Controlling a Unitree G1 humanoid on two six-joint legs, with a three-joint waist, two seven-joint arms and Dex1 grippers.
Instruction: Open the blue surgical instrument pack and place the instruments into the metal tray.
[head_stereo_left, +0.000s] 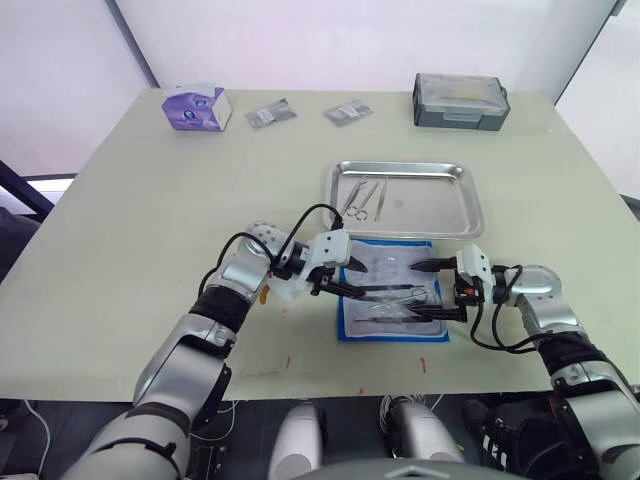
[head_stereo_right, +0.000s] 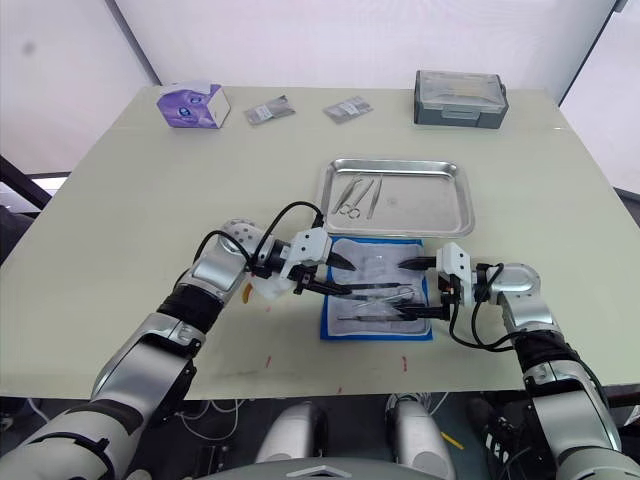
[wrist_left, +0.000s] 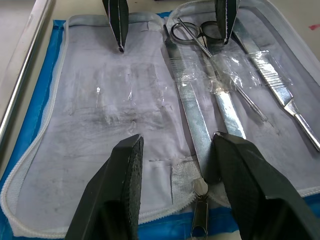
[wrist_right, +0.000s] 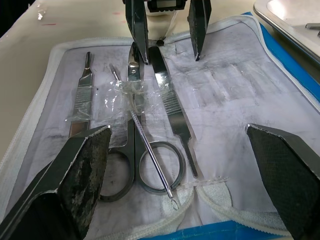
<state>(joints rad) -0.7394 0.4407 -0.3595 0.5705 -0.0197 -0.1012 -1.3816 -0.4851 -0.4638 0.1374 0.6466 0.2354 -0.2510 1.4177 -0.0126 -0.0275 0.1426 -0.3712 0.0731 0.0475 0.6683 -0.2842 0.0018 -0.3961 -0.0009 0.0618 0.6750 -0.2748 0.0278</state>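
Note:
The blue surgical instrument pack (head_stereo_left: 392, 263) lies unzipped and spread flat just in front of the metal tray (head_stereo_left: 400, 167), white lining up. Several instruments (wrist_right: 150, 150) rest on the lining: ring-handled scissors, a thin probe and two flat handles, partly under clear film. A few more instruments (head_stereo_left: 362, 197) lie in the tray's left part. My left gripper (head_stereo_left: 350, 277) hovers open over the pack's left side, empty. My right gripper (head_stereo_left: 428, 290) faces it from the right, open wide and low over the scissor rings, with nothing between its fingers (wrist_right: 80, 175).
A purple tissue box (head_stereo_left: 197, 107), two grey sachets (head_stereo_left: 270, 113) and a grey lidded box (head_stereo_left: 460, 100) stand along the table's far edge. The tray's right part is bare. The pack's front edge lies close to the table's near edge.

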